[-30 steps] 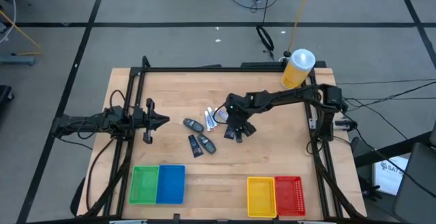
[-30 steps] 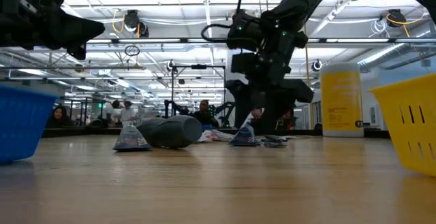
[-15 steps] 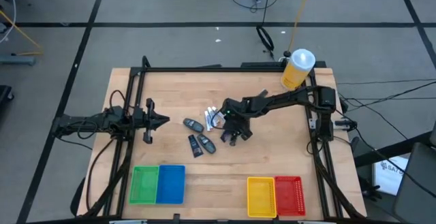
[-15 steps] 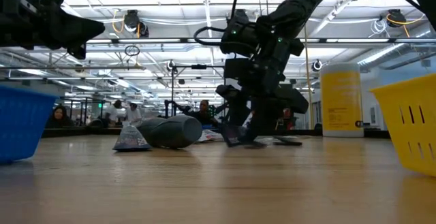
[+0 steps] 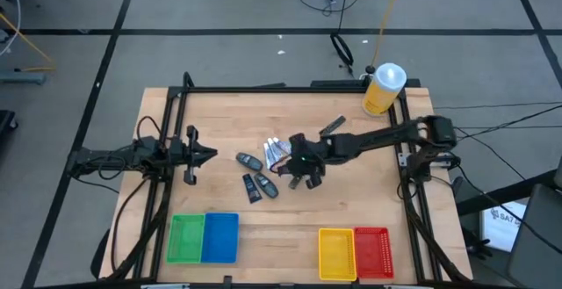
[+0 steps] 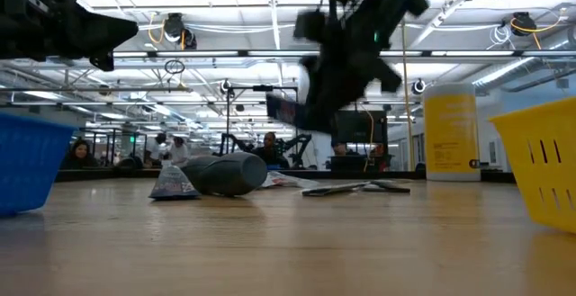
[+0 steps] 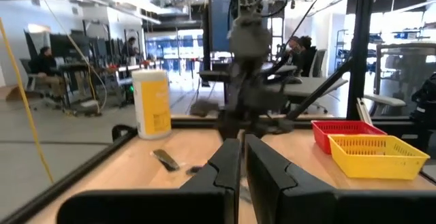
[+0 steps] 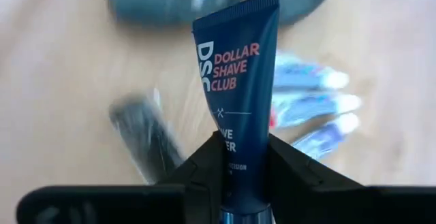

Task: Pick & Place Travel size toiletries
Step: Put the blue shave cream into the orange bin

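Note:
My right gripper hangs above the middle of the table, shut on a dark blue tube printed "Dollar Shave Club". In the low view the tube is well above the table. Below it lie dark grey mini bottles and white-and-blue small tubes, flat on the wood. A slim dark stick lies farther back. My left gripper waits shut over the table's left part, holding nothing. My right gripper pinches the dark blue tube between its two fingers on the tube's narrow cap end. The tube lies along the fingers and sticks out past them, its wide crimped end pointing sideways to the left. It is lifted clear.
A large yellow bottle with a white cap stands at the far right corner. Along the near edge stand a green bin, a blue bin, a yellow bin and a red bin. A black frame borders the table.
My right gripper has shut on the dark blue tube where it lay among the toiletries, then risen with it and come a little toward the near edge. The tube is now lifted clear of the table.

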You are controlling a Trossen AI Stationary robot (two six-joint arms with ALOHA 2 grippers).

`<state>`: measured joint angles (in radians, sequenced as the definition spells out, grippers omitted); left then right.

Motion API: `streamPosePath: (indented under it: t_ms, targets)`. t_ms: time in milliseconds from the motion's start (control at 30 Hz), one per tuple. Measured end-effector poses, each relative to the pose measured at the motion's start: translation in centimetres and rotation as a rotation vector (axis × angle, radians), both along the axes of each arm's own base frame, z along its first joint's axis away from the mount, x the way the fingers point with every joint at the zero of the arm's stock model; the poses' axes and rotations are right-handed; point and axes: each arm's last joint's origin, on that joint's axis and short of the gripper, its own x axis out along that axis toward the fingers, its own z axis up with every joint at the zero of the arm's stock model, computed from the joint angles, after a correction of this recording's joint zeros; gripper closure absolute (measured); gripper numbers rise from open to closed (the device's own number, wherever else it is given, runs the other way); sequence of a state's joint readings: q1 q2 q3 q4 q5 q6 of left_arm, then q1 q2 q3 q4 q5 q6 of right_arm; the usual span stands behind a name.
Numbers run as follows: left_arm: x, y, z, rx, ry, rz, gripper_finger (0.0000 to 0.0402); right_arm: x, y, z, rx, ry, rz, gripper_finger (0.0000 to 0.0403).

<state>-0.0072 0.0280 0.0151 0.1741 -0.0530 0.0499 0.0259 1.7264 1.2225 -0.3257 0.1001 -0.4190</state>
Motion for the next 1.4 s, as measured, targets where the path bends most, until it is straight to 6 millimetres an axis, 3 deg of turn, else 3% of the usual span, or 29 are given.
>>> streamPosePath:
  t_ms: [100,233,367,500,700,900,1067,1233,1400]
  targets:
    - [0.0,0.0,0.2,-0.008,-0.016,-0.002,0.0376,-1.3,2.0,2.6,0.136,-0.017,-0.200,0.0327]
    - [0.0,0.0,-0.1,-0.008,0.006,-0.002,0.0376,-3.4,4.3,5.5,0.487,0.029,-0.534,0.0328]
    - [0.1,0.0,-0.9,-0.031,0.089,-0.010,0.0376,-5.6,6.1,6.6,0.903,0.236,-0.864,0.0328]
    - [0.1,0.0,-1.5,-0.048,0.166,-0.020,0.0376,-8.0,9.4,6.9,1.126,0.491,-1.179,0.0328]
    - [0.5,-0.2,-2.0,-0.050,0.228,-0.039,0.0376,-11.9,15.4,5.6,1.141,0.872,-1.467,0.0328]
    - [0.6,-0.2,-2.2,-0.050,0.252,-0.037,0.0376,-15.0,18.5,3.4,1.049,0.984,-1.725,0.0328]
    - [0.6,-0.2,-2.2,-0.049,0.252,-0.037,0.0376,-16.1,19.3,0.8,1.058,1.008,-1.780,0.0328]
    - [0.6,-0.2,-2.2,-0.052,0.252,-0.037,0.0376,-16.7,18.3,-2.1,1.058,1.000,-1.803,0.0327]
    - [0.6,-0.2,-2.2,-0.056,0.251,-0.037,0.0376,-16.7,18.2,-3.3,1.118,1.010,-1.736,0.0307]
